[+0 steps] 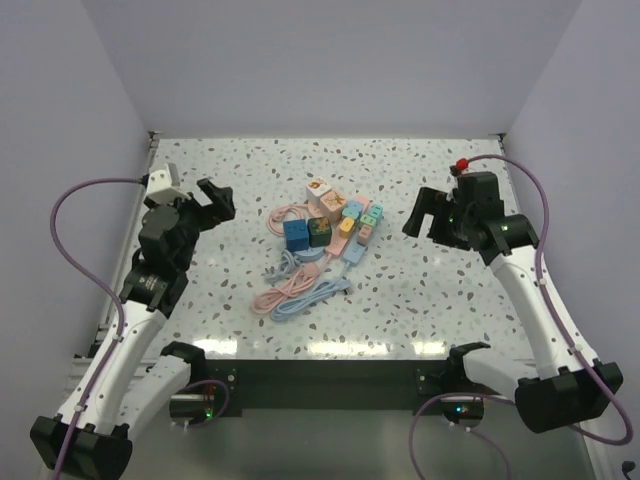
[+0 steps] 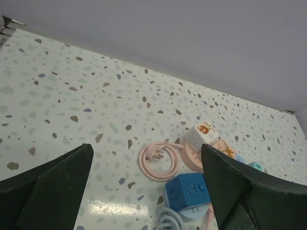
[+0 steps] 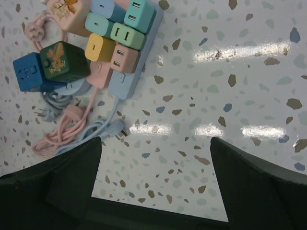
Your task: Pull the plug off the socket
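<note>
Plainly the right arm had the shorter reach: the pale blue plastic power strip (image 3: 119, 85) lay ahead and to the left of the right gripper (image 3: 154, 143) in its wrist view, well nearer to it than to the left gripper (image 1: 220, 200), which hung off beyond the far side of the cluster. Both claws stood spread wide and gripped nothing. The strip sat near the middle of the speckled terrazzo table (image 3: 240, 96), its long axis slanting from upper right to lower left in the right wrist view. One row of pastel block-shaped plugs (image 3: 125, 36) in teal, green and pink stood packed side by side on its face, touching one another. The salmon-pink square plug (image 3: 125, 58) at the near end looked the easiest to take. A dark green cube socket (image 3: 60, 60) crowded the strip's far side
</note>
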Robot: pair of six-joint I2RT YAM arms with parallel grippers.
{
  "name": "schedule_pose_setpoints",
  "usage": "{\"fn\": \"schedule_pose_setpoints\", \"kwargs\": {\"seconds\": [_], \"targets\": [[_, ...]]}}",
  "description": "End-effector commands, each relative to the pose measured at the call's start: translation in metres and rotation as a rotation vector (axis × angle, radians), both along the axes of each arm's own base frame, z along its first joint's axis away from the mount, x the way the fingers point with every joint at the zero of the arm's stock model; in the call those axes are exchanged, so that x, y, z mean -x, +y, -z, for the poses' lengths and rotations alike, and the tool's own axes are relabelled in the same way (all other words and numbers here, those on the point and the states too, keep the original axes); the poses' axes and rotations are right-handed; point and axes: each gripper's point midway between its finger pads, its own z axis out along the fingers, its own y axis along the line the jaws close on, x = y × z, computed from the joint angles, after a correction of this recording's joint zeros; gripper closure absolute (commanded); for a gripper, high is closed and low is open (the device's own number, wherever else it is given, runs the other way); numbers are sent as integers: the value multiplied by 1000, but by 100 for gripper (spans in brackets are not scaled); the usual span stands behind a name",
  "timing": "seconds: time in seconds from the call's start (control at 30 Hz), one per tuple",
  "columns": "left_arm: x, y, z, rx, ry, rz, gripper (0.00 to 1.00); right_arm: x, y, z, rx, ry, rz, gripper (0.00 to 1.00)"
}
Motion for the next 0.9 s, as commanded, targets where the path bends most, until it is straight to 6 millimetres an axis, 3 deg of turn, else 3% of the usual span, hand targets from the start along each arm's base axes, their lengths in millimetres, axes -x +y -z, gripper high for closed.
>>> {"fn": "schedule_pose_setpoints", "kwargs": {"seconds": [0.0,0.07,0.1,0.13,0.2,0.27,0.3,0.33,0.4,0.43,0.53,0.57,0.8,0.87], "targets": [[10,-32,-5,25,11,188,0,0,0,9,30,55,-12,1],[12,-48,-3,35,18,278,0,-4,0,17,22,68,39,1],[17,-74,4,25,40,436,0,-7,2,25,7,88,73,1],[18,-81,7,32,55,476,0,-10,13,25,-7,70,63,1],[20,-91,27,62,136,522,0,-19,14,27,43,40,122,1],[25,-102,31,87,131,573,0,-30,41,36,72,53,117,1],[27,-104,31,90,125,580,0,-32,41,31,63,43,139,1],[29,-106,30,90,121,588,0,-37,52,46,79,82,128,1],[28,-103,32,81,131,566,0,-46,62,50,93,96,160,1],[28,-102,35,78,150,559,0,-51,66,68,128,137,170,1],[29,-103,41,79,188,559,0,-64,74,78,149,146,214,2],[29,-105,43,80,198,568,0,-69,76,91,169,168,225,2],[36,-106,56,82,231,574,0,-104,109,114,120,167,228,9],[37,-106,58,79,235,570,0,-102,111,124,146,208,227,11]]}}
